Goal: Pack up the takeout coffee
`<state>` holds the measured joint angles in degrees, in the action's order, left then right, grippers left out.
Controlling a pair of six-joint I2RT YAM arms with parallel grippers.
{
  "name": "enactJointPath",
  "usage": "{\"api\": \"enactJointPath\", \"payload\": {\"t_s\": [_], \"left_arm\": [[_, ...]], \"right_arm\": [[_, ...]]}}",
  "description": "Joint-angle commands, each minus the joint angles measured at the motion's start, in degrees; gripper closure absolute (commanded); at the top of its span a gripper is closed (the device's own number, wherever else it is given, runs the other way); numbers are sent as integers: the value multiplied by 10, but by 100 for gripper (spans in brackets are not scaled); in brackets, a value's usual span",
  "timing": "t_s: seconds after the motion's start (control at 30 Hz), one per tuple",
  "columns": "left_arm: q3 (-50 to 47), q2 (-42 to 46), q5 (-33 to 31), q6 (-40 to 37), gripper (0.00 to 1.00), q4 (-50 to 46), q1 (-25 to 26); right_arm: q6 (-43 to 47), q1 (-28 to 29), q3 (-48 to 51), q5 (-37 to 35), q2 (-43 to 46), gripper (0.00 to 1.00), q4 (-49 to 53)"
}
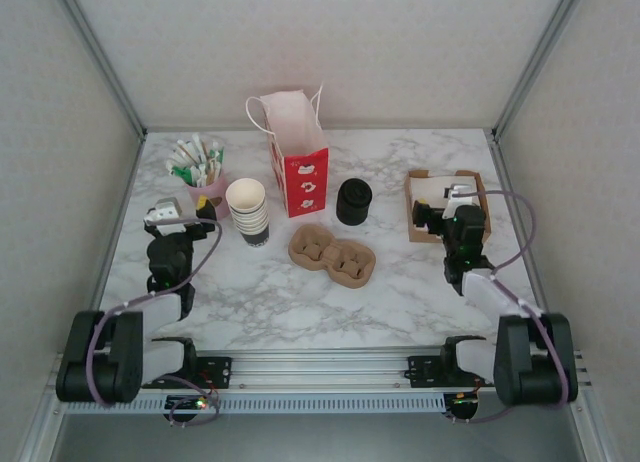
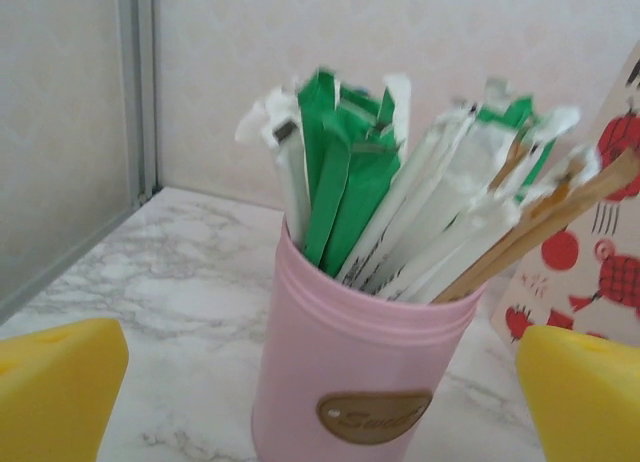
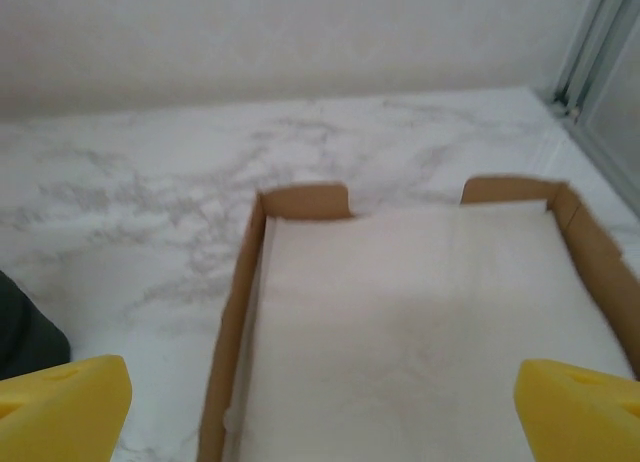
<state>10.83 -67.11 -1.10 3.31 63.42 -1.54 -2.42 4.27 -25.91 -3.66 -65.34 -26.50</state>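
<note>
The left claw (image 1: 180,214) is released. Its yellow fingers (image 2: 55,387) sit wide apart in the bottom corners of the left wrist view, gripping nothing. Just beyond them stands a pink tin (image 2: 350,372) stuffed with green and white sachets (image 2: 400,212) and wooden sticks. Its label is too blurred to read.

The right claw (image 1: 445,204) is also spread wide and empty. It hovers over a cardboard box (image 3: 235,312) lined with white napkins (image 3: 420,322).

The top view adds what the wrist views lack. A stack of open cream cups (image 1: 248,210) stands just right of the tin. At upper centre is a red and white paper bag (image 1: 298,167), with a black cylinder (image 1: 353,202) to its right. A brown cup carrier (image 1: 332,252) lies in the middle.

The marble bench (image 1: 400,282) is bare along the lower part of the frame, between the carrier and the arm bases. Walls close it in on three sides, and the box sits near the right one.

A dark shape at the lower left of the right wrist view is cut off and hard to identify.
</note>
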Motion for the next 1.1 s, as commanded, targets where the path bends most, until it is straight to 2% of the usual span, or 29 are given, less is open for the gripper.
{"api": "enactJointPath", "payload": {"t_s": [0.0, 0.13, 0.3, 0.43, 0.57, 0.67, 0.77, 0.87, 0.93, 1.07], "left_arm": [[25, 57, -35, 43, 0, -106, 10], [31, 147, -52, 81, 1, -182, 33], [38, 284, -64, 175, 1, -297, 57], [56, 401, -86, 273, 1, -421, 60], [106, 486, -90, 319, 0, -579, 60], [138, 502, -19, 297, 0, -611, 60], [166, 491, 13, 276, 1, -630, 60], [192, 471, -8, 297, 0, -655, 60], [208, 460, -43, 333, 0, -680, 60], [227, 444, -64, 397, 0, -709, 59]], "right_arm": [[-29, 3, -28, -18, 71, 1, 106], [-65, 3, -58, -30, 171, 1, 216], [-158, 2, -108, -20, 274, 1, 367], [-229, 3, -169, 22, 310, 1, 502], [-246, 3, -229, 73, 298, 1, 607], [-287, 2, -236, 100, 282, 1, 632], [-308, 2, -241, 181, 268, 1, 619], [-318, 2, -248, 236, 246, 1, 616], [-321, 2, -260, 251, 227, 1, 630], [-340, 2, -258, 277, 201, 1, 623]]}}
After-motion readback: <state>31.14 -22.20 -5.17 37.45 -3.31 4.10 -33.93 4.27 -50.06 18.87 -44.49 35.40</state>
